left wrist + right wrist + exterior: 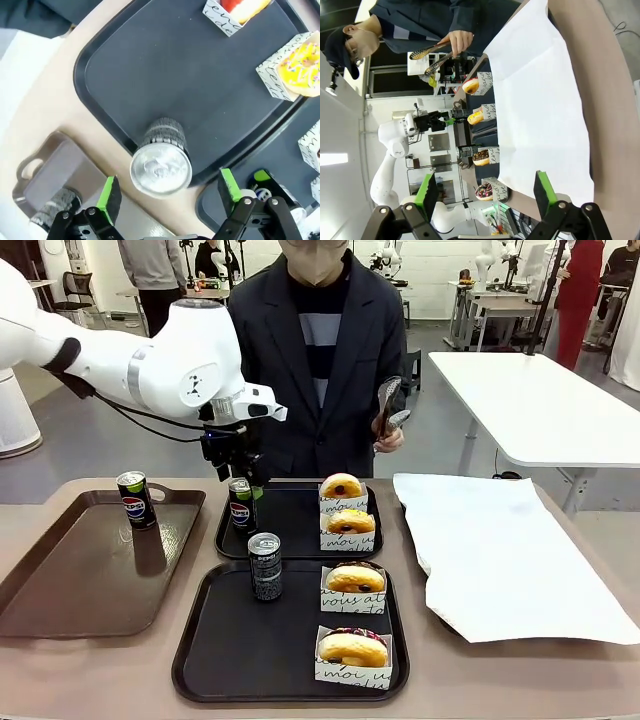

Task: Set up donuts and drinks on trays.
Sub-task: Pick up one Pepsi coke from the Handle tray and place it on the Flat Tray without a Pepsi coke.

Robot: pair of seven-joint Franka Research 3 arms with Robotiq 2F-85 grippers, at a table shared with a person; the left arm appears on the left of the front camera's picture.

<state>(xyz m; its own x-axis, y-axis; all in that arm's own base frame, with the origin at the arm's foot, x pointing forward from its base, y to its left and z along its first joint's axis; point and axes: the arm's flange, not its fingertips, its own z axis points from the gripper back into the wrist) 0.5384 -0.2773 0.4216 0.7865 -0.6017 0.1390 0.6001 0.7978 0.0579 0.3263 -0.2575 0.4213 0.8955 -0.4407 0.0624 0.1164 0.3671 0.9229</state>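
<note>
Front view, centre: two black trays lie one behind the other, the far tray point(300, 530) above the near tray point(230, 640) in the frame. A Pepsi can point(241, 503) stands upright at the far tray's left edge, with two sleeved donuts point(343, 487) at its right. The near tray carries a grey can point(265, 566) and two more sleeved donuts point(355, 578) along its right side. At left, a brown tray point(90, 570) holds another Pepsi can point(135, 499). A white paper sheet point(500, 550) lies at right. The left gripper point(243, 472) hangs directly above the far tray's can; in the left wrist view its fingers point(111, 196) are spread wide, with the can top point(160, 170) between them, untouched. The right gripper point(486, 192), in the right wrist view, is likewise spread and empty. The person's hand point(388, 430) holds tongs point(389, 405) at upper centre.
</note>
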